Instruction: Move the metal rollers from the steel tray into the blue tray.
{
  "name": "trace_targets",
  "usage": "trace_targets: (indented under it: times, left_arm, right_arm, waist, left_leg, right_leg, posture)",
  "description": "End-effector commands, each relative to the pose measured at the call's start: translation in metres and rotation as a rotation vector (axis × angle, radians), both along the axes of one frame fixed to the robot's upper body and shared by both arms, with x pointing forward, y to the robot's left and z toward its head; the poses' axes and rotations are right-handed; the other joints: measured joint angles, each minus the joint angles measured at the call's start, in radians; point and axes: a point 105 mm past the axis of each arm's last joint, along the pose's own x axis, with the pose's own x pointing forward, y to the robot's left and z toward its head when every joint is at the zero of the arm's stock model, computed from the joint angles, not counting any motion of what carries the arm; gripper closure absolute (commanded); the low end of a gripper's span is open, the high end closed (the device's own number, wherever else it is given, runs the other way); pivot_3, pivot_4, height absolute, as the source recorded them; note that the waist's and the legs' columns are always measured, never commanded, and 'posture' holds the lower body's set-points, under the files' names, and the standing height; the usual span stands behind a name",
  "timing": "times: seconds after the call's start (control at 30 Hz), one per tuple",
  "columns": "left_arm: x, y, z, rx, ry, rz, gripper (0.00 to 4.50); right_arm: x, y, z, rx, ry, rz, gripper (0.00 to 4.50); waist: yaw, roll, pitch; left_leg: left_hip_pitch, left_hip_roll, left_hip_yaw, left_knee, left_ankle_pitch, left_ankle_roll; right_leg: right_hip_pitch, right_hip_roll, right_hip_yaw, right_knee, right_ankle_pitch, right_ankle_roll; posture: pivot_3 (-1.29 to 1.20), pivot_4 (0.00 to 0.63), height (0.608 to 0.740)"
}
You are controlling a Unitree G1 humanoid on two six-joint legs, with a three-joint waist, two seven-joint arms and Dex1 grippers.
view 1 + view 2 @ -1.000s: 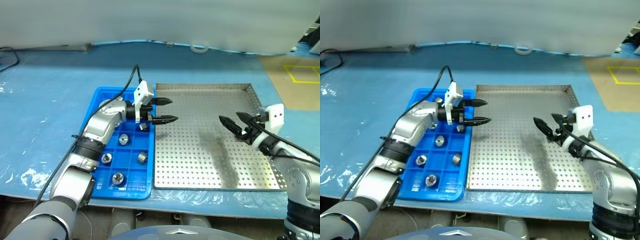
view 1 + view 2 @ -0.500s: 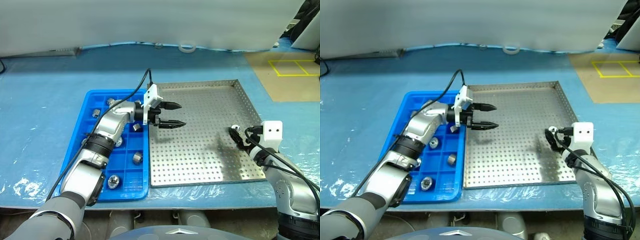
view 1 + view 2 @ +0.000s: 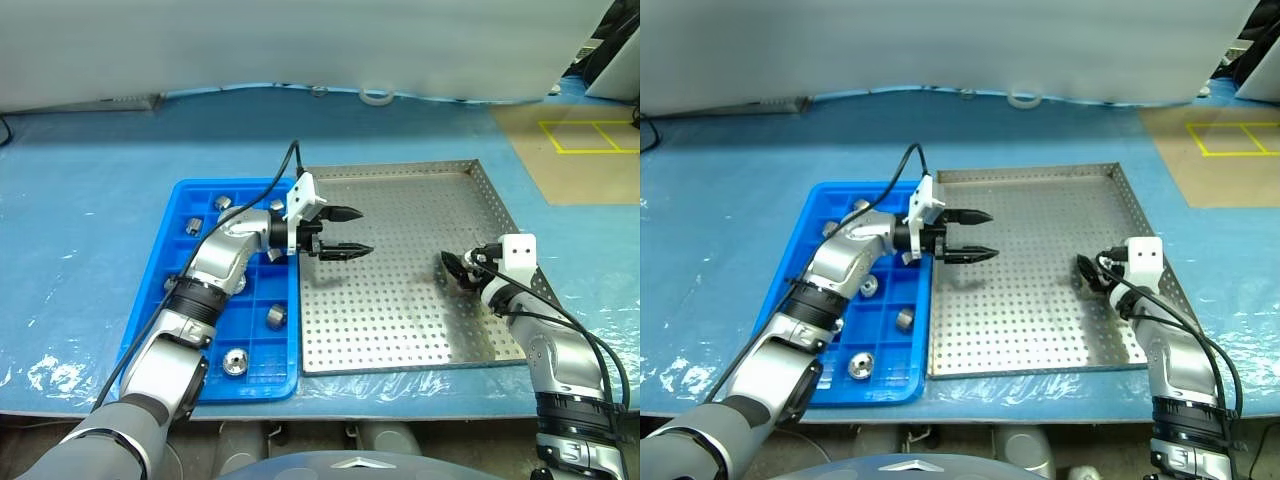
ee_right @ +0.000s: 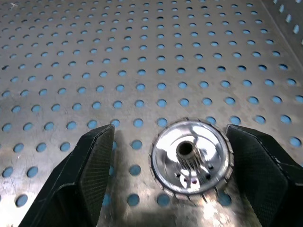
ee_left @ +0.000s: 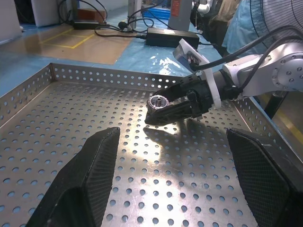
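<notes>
Left eye view: blue sheeting [image 3: 90,200] under trays, yellow-taped brown board [image 3: 580,150] beyond.

Head views look forward and down over both trays; left wrist view looks level across the steel tray [image 5: 94,142]; right wrist view sits close above its perforated floor.

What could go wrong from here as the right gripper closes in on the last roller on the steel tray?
1. The roller sits closer to one finger of the open right gripper than to the other, so closing may nudge it along the steel tray instead of pinching it.
2. It lies flat and low, so the fingertips could scrape the perforated metal.
3. The open left gripper hovers over the tray beside the blue tray, in the likely carry path.
</notes>
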Motion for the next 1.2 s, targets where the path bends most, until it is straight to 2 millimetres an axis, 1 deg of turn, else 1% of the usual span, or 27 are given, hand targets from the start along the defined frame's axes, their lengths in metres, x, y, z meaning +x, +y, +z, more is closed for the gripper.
trace_targets:
  times: [0.03, 0.07, 0.1, 0.13, 0.2, 0.27, 0.37, 0.43, 0.47, 0.5, 0.57, 0.63, 0.77, 0.83, 0.9, 1.03, 1.07, 1.13, 1.2]
  left_arm:
    - [0.0, 0.007, 0.012, -0.021, -0.045, 0.029, 0.69]
    - [0.0, 0.009, 0.012, -0.017, -0.045, 0.036, 0.69]
    - [0.0, 0.011, 0.012, -0.015, -0.046, 0.041, 0.69]
    - [0.001, 0.013, 0.011, -0.008, -0.04, 0.047, 0.69]
    - [-0.001, 0.018, 0.009, 0.008, -0.029, 0.05, 0.69]
    - [-0.002, 0.022, 0.006, 0.025, -0.024, 0.049, 0.69]
    - [-0.002, 0.029, 0.003, 0.044, -0.021, 0.057, 0.69]
    - [0.0, 0.032, 0.003, 0.046, -0.023, 0.072, 0.69]
    - [0.0, 0.034, 0.003, 0.044, -0.025, 0.077, 0.69]
    - [0.001, 0.035, 0.005, 0.042, -0.027, 0.085, 0.69]
    - [0.003, 0.04, 0.008, 0.043, -0.037, 0.102, 0.69]
    - [0.001, 0.047, 0.009, 0.063, -0.05, 0.114, 0.69]
    - [-0.011, 0.065, 0.007, 0.101, -0.06, 0.127, 0.69]
    - [-0.015, 0.077, 0.01, 0.105, -0.069, 0.172, 0.69]
    - [-0.017, 0.087, 0.014, 0.104, -0.075, 0.219, 0.69]
    - [-0.025, 0.117, 0.016, 0.114, -0.079, 0.355, 0.69]
    - [-0.03, 0.123, 0.015, 0.121, -0.077, 0.388, 0.69]
    - [-0.04, 0.138, 0.014, 0.132, -0.067, 0.457, 0.69]
    - [-0.053, 0.15, 0.013, 0.143, -0.054, 0.519, 0.69]
  right_arm:
    - [0.004, 0.012, 0.006, 0.004, -0.031, 0.057, 1.38]
    - [0.005, 0.013, 0.007, -0.001, -0.029, 0.063, 1.69]
    - [0.006, 0.014, 0.007, -0.005, -0.027, 0.066, 2.1]
    - [0.007, 0.016, 0.012, 0.008, -0.043, 0.084, 2.42]
    - [0.007, 0.022, 0.028, 0.031, -0.086, 0.135, 2.65]
    - [0.006, 0.028, 0.041, 0.022, -0.11, 0.183, 2.67]
    - [0.007, 0.031, 0.054, -0.036, -0.119, 0.236, 2.67]
    - [0.007, 0.04, 0.068, -0.026, -0.145, 0.298, 2.67]
    - [0.007, 0.046, 0.075, -0.02, -0.157, 0.334, 2.67]
    - [0.005, 0.057, 0.083, -0.009, -0.168, 0.397, 2.67]
    - [-0.001, 0.085, 0.094, -0.002, -0.165, 0.556, 2.67]
    - [-0.008, 0.111, 0.096, -0.022, -0.141, 0.703, 2.67]
    - [-0.008, 0.145, 0.093, -0.091, -0.108, 0.873, 2.67]
    - [-0.004, 0.157, 0.092, -0.117, -0.108, 0.929, 2.67]
    - [-0.001, 0.169, 0.093, -0.098, -0.113, 0.975, 2.67]
    - [0.002, 0.195, 0.094, -0.064, -0.115, 1.095, 2.67]
    - [0.0, 0.2, 0.093, -0.052, -0.107, 1.137, 2.67]
    - [-0.005, 0.211, 0.09, -0.029, -0.092, 1.209, 2.67]
    - [-0.01, 0.22, 0.085, -0.001, -0.072, 1.266, 2.67]
  waist:
    - [0.002, 0.0, 0.0]
    - [0.002, 0.0, 0.0]
    - [0.003, 0.0, 0.0]
    - [0.005, 0.0, 0.0]
    - [0.009, 0.0, 0.0]
    - [0.013, 0.002, 0.0]
    - [0.018, 0.002, 0.0]
    - [0.027, 0.002, 0.0]
    - [0.03, 0.002, 0.0]
    - [0.032, 0.002, 0.0]
    - [0.032, 0.003, 0.0]
    - [0.033, 0.003, 0.0]
    - [0.042, 0.003, 0.0]
    - [0.054, 0.003, 0.001]
    - [0.075, 0.003, 0.001]
    - [0.116, 0.003, 0.001]
    - [0.126, 0.003, 0.001]
    - [0.15, 0.002, 0.001]
    - [0.168, 0.002, 0.002]
  left_leg:
    - [0.0, 0.0, 0.0, 0.0, 0.0, 0.0]
    - [0.0, 0.0, 0.0, 0.0, 0.0, 0.0]
    - [0.0, 0.0, 0.0, 0.0, 0.0, 0.0]
    - [0.0, 0.0, 0.0, 0.0, 0.0, 0.0]
    - [0.0, 0.0, 0.0, 0.0, 0.0, 0.0]
    - [0.0, 0.0, 0.0, 0.0, 0.0, 0.0]
    - [0.0, 0.0, 0.0, 0.0, 0.0, 0.0]
    - [0.0, 0.0, 0.0, 0.0, 0.0, 0.0]
    - [0.001, 0.0, 0.0, 0.0, 0.0, -0.001]
    - [0.001, 0.0, 0.0, 0.0, 0.001, -0.001]
    - [0.001, 0.001, 0.0, 0.0, 0.001, -0.001]
    - [0.001, 0.001, 0.0, 0.0, 0.001, -0.002]
    - [0.001, 0.002, 0.0, -0.001, 0.002, -0.003]
    - [0.0, 0.002, 0.0, -0.002, 0.002, -0.004]
    - [0.0, 0.002, 0.0, -0.002, 0.003, -0.005]
    - [0.0, 0.002, 0.0, -0.002, 0.002, -0.009]
    - [0.001, 0.002, 0.0, -0.002, 0.002, -0.01]
    - [0.0, 0.002, 0.0, -0.003, 0.002, -0.01]
    - [0.0, 0.002, 0.0, -0.004, 0.002, -0.01]
  right_leg:
    - [0.0, 0.0, 0.0, 0.0, 0.0, 0.0]
    - [0.0, 0.0, 0.0, 0.0, 0.0, 0.0]
    - [-0.001, 0.0, 0.0, 0.0, 0.0, 0.0]
    - [-0.001, 0.0, 0.0, 0.001, 0.0, 0.0]
    - [-0.001, 0.0, 0.0, 0.001, 0.0, 0.0]
    - [-0.001, 0.0, 0.0, 0.001, 0.0, 0.0]
    - [-0.001, 0.0, 0.0, 0.001, 0.0, 0.0]
    - [-0.001, 0.0, 0.0, 0.002, 0.0, 0.0]
    - [-0.001, 0.0, 0.0, 0.002, 0.0, 0.0]
    - [-0.001, 0.0, 0.0, 0.003, 0.0, 0.0]
    - [-0.001, 0.0, 0.0, 0.003, 0.0, 0.0]
    - [-0.001, 0.0, 0.0, 0.003, 0.0, 0.0]
    - [-0.002, 0.001, 0.0, 0.004, 0.0, 0.0]
    - [-0.003, 0.001, 0.0, 0.005, 0.0, 0.0]
    - [-0.004, 0.001, -0.001, 0.006, 0.0, 0.0]
    - [-0.005, 0.001, -0.001, 0.008, 0.0, 0.0]
    - [-0.005, 0.001, -0.001, 0.008, 0.0, 0.0]
    - [-0.005, 0.001, -0.001, 0.008, 0.0, 0.0]
    - [-0.006, 0.001, -0.001, 0.008, 0.0, -0.001]
  posture:
    - [-0.41, 0.15, 0.74]
    - [-0.4, 0.15, 0.74]
    - [-0.4, 0.15, 0.74]
    - [-0.4, 0.15, 0.74]
    - [-0.4, 0.15, 0.74]
    - [-0.4, 0.15, 0.74]
    - [-0.4, 0.15, 0.74]
    - [-0.4, 0.15, 0.74]
    - [-0.4, 0.15, 0.74]
    - [-0.39, 0.15, 0.74]
    - [-0.38, 0.15, 0.74]
    - [-0.35, 0.15, 0.74]
    - [-0.26, 0.15, 0.74]
    - [-0.2, 0.15, 0.74]
    - [-0.15, 0.15, 0.74]
    - [0.02, 0.15, 0.74]
    - [0.02, 0.15, 0.74]
    - [0.11, 0.15, 0.74]
    - [0.15, 0.15, 0.74]
